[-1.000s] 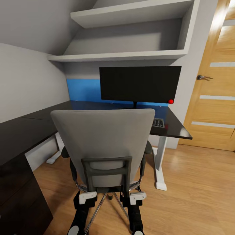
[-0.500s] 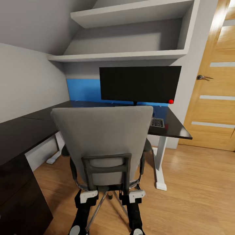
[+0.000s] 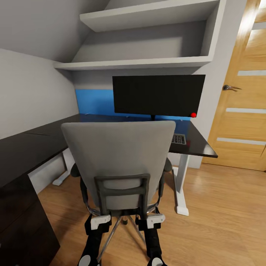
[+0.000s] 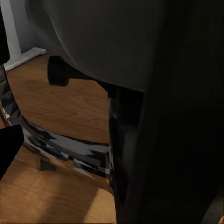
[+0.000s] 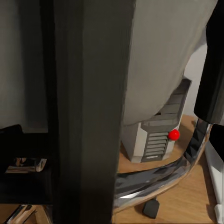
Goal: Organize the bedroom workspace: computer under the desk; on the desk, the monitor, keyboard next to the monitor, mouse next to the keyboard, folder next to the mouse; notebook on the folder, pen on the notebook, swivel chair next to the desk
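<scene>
The swivel chair stands right in front of me, its grey back toward me, facing the black desk. The monitor stands on the desk, and an end of the keyboard shows past the chair's back. My left gripper and right gripper reach in low at the chair's back frame. Each wrist view has a dark frame bar close up between spread fingers. The computer stands on the floor beyond the chair. The chair hides the mouse, folder, notebook and pen.
A second black desktop with dark drawers runs along my left. The desk's white leg and foot bar stand at the right of the chair. An oak door is at the far right, with open wood floor before it. Shelves hang above.
The chair's back shifted slightly left and rose a little, then swung back right at about the same height. Both arms followed at its base. The camera has not moved.
</scene>
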### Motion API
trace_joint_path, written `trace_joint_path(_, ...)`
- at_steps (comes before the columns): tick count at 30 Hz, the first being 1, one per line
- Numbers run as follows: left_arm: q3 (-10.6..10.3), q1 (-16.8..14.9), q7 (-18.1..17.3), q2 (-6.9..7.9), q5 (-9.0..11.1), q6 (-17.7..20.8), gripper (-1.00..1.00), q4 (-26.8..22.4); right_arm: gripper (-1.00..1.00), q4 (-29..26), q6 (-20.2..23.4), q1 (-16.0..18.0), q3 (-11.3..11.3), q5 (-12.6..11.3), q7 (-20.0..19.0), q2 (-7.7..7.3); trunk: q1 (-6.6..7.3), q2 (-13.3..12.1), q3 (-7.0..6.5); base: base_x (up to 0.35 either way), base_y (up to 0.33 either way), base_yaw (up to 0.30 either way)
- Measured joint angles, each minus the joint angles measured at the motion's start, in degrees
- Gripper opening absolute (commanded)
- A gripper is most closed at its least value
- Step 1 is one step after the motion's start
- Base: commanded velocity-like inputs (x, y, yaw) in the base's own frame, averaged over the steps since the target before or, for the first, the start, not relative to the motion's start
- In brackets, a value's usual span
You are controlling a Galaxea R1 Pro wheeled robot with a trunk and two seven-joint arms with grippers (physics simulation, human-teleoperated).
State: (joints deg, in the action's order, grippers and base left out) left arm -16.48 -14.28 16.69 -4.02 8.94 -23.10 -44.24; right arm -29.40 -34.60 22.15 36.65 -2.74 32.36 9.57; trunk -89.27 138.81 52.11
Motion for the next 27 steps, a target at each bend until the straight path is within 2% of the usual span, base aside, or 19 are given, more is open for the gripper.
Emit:
trace_joint_path(10, 0.00, 0.00, 0.07, 0.02, 0.01, 0.00, 1.00, 0.01, 1.00, 0.00, -0.04, 0.01, -0.02, -0.05, -0.05, -0.04, -0.01, 0.00, 0.00, -0.037, 0.000, 0.000)
trace_joint_path(27, 0.00, 0.00, 0.07, 0.02, 0.03, 0.00, 1.00, 0.00, 1.00, 0.06, -0.13, 0.01, -0.03, -0.09, -0.19, -0.04, -0.03, 0.00, 0.00, -0.252, 0.000, 0.000)
